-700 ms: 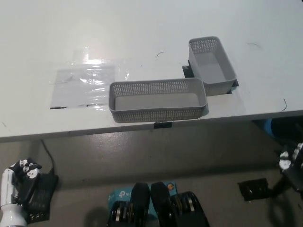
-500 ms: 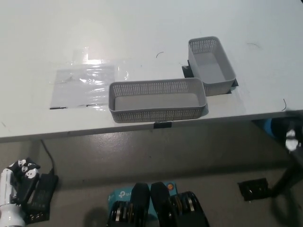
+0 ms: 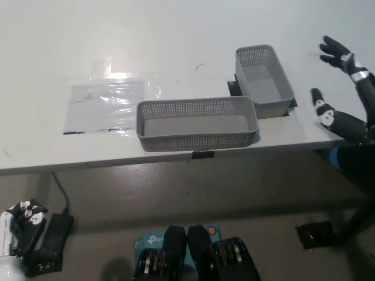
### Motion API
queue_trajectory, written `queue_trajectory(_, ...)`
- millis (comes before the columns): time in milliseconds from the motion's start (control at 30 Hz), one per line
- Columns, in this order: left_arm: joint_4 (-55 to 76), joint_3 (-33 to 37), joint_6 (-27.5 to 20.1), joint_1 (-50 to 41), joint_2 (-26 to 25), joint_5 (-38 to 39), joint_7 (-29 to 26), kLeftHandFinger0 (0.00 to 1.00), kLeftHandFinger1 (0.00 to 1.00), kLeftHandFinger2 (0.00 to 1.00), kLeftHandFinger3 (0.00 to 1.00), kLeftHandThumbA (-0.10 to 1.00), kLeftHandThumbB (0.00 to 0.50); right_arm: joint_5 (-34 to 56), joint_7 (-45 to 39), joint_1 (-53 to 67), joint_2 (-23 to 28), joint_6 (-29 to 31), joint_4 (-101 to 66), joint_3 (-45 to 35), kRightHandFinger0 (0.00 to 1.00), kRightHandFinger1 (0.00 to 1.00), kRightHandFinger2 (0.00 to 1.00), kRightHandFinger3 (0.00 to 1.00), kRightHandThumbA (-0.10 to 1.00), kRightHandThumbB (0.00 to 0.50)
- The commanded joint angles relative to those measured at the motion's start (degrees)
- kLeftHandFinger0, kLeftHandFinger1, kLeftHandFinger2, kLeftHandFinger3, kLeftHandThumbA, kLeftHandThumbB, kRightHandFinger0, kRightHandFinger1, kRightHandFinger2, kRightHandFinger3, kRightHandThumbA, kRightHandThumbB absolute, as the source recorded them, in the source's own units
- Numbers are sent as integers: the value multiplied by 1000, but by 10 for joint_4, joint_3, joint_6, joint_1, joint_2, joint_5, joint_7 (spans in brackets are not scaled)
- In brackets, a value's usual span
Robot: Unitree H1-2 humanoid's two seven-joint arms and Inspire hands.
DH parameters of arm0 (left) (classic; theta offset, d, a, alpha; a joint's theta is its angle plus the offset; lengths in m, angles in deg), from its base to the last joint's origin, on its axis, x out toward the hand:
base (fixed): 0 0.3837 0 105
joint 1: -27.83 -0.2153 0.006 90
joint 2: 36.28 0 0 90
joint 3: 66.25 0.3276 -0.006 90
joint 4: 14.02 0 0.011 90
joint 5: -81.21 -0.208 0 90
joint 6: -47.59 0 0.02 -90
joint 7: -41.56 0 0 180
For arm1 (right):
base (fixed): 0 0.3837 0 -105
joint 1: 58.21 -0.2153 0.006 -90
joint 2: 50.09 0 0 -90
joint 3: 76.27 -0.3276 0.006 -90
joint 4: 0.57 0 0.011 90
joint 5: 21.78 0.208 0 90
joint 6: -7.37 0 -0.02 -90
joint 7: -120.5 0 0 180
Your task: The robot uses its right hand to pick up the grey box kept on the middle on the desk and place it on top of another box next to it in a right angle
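Two grey perforated boxes sit on the white desk [image 3: 176,35]. The long one [image 3: 195,123] lies crosswise near the front edge, in the middle. The second box [image 3: 263,81] lies lengthwise behind its right end, touching it at a right angle. My black right hand [image 3: 340,88] is raised over the desk's right side, to the right of the second box, open with fingers spread and holding nothing. My white left hand [image 3: 20,219] hangs low at the bottom left, below the desk.
A sheet of clear plastic [image 3: 108,96] lies on the desk left of the long box. A black clip [image 3: 202,154] sits under the desk's front edge. On the floor are a black adapter with cable [image 3: 50,240] and a teal carton [image 3: 149,241].
My right hand has risen from in front of the desk's right side to above the desk beside the second box. The picture has shifted slightly. The boxes stay put.
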Motion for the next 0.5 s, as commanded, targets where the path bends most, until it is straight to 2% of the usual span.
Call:
queue_trajectory(0,18,2,-9,1,-14,8,4,0,0,96,279,741,500,-27,-32,-40,23,-15,16,9,943,907,958,1000,340,405)
queue_trajectory(200,18,6,-9,1,-16,3,3,0,0,98,317,748,500,-37,-42,-63,27,-19,46,19,1000,1000,1000,1000,345,408)
queue_trajectory(400,22,6,-8,-7,-16,12,6,0,0,64,295,715,494,-50,-60,-80,31,-18,71,34,1000,1000,1000,1000,348,383)
queue_trajectory(467,21,6,-9,-7,-15,13,6,0,0,54,301,711,492,-62,-66,-88,36,-9,87,43,1000,1000,1000,1000,402,376)
